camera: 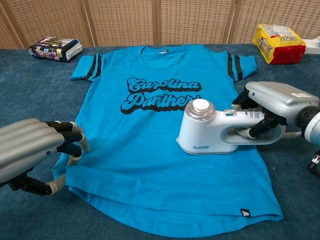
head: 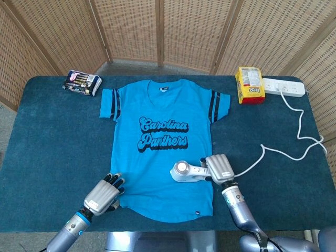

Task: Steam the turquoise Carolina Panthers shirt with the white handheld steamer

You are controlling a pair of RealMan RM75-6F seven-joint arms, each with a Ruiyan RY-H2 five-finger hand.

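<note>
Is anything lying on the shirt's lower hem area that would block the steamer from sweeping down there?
Nothing visible does. The steamer, held by the right robot hand, sits on bare shirt; the left robot hand touches only the shirt's edge.
</note>
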